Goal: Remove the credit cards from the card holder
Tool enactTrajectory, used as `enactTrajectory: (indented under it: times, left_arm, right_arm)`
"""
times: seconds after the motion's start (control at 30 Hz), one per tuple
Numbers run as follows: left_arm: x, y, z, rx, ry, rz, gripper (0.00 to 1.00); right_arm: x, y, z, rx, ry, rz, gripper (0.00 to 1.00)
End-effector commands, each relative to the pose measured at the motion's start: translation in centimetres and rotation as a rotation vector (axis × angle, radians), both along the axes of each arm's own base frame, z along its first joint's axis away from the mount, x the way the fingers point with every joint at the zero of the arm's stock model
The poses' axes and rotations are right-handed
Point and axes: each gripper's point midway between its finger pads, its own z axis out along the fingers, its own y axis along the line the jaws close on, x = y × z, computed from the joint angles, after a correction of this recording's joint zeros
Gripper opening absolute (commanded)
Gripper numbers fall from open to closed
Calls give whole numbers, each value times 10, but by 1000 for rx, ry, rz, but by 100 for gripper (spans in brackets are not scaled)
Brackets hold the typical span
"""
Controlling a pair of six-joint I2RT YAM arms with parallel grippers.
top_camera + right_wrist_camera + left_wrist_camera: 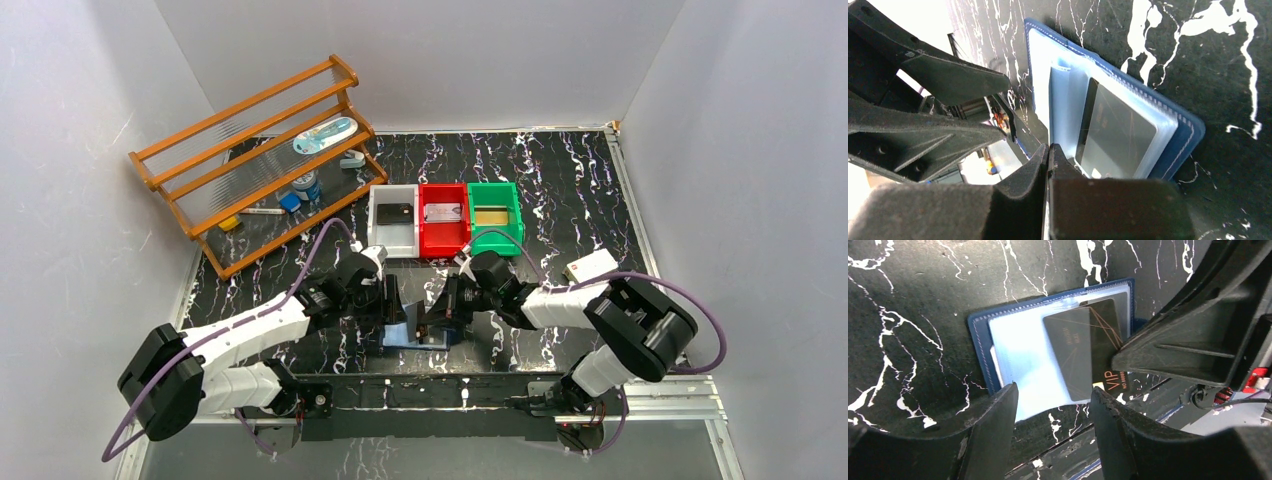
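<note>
Sliding the black card (1083,350) straight from the card holder (1013,345) seems best; right gripper (1049,152) closed, left gripper (1053,390) apart.

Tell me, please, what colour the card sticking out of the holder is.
The card is black with thin gold lines, clearest in the left wrist view.

Overhead camera looks down; wrist cameras closely share card holder (1018,360).

White-and-black arms (250,328) trail purple cables (322,243), ending in matte black jaws.
</note>
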Motion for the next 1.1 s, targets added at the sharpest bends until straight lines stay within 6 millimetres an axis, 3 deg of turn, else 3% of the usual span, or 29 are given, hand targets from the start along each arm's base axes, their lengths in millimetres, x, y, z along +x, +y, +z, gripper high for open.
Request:
enactTrajectory:
  times: [0.0,0.2,0.33,0.7,1.07]
  left_arm:
    - [-2,-14,18,-77,-21,-64,55]
    - [-12,-42,19,-216,17,-169,51]
    - [-12,-48,15,-226,32,-177,50]
    - [-27,-12,-42,22,170,-151,43]
    - [-28,-5,-46,44,163,-128,36]
  right_arm:
    - [4,17,15,71,-9,8,9]
    - [0,10,-2,34,27,-12,9]
    - [-1,10,-6,31,43,-15,9]
    - [-1,7,-7,41,47,-46,15]
    - [2,17,-4,94,66,-57,32]
